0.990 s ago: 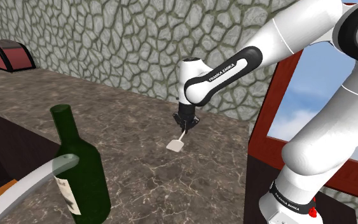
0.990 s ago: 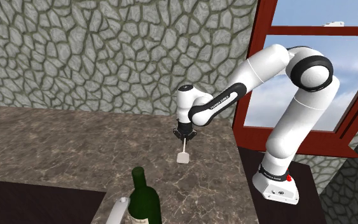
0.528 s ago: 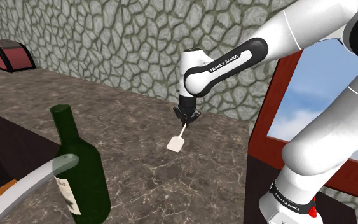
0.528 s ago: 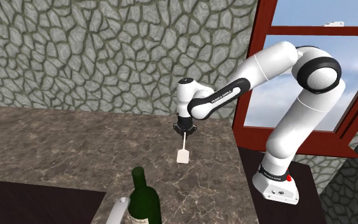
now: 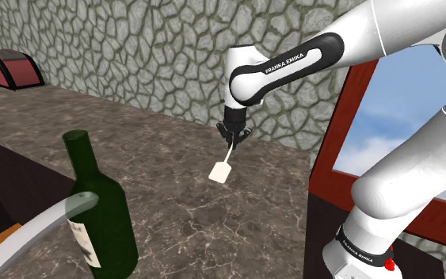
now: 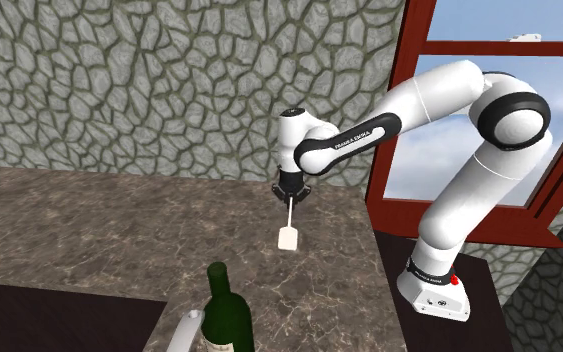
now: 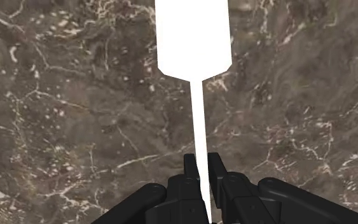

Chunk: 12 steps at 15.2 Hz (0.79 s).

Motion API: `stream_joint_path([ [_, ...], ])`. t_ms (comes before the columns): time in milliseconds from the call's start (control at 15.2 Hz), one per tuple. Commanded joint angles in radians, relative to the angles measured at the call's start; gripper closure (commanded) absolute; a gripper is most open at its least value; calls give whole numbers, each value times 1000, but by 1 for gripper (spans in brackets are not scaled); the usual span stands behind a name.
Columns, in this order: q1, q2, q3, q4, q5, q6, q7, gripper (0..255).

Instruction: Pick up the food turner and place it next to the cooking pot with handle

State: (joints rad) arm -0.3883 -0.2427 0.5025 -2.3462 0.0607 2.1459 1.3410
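Note:
The food turner [image 5: 222, 170] is plain white, with a thin handle and a flat blade at its lower end. It hangs blade down above the dark marble counter [image 5: 173, 206], clear of the surface. My black gripper [image 5: 230, 140] is shut on the top of its handle. In the second exterior view the turner [image 6: 288, 236] dangles below the gripper [image 6: 289, 195] in the same way. The wrist view has both fingers [image 7: 189, 167] clasping the turner's handle [image 7: 198, 133], with the blade [image 7: 192, 35] farther out over the marble. A curved grey handle [image 5: 31, 234], perhaps the pot's, juts in at the shoulder view's lower left.
A dark green wine bottle [image 5: 102, 210] stands near the counter's front edge, by the grey handle. A rough stone wall [image 5: 134, 47] backs the counter. A red window frame [image 5: 344, 135] rises beside the arm. A dark red box [image 5: 7, 67] sits at the far left.
The gripper has risen with the turner in it. The blade, which was close to the counter a second ago, now hangs higher above the marble.

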Motion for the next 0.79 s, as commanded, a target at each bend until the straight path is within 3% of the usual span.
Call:
stream_joint_path([
  [0, 1, -14, -4, 15, 6, -28, -6, 255],
  [726, 3, -63, -26, 123, 20, -182, -27, 255],
])
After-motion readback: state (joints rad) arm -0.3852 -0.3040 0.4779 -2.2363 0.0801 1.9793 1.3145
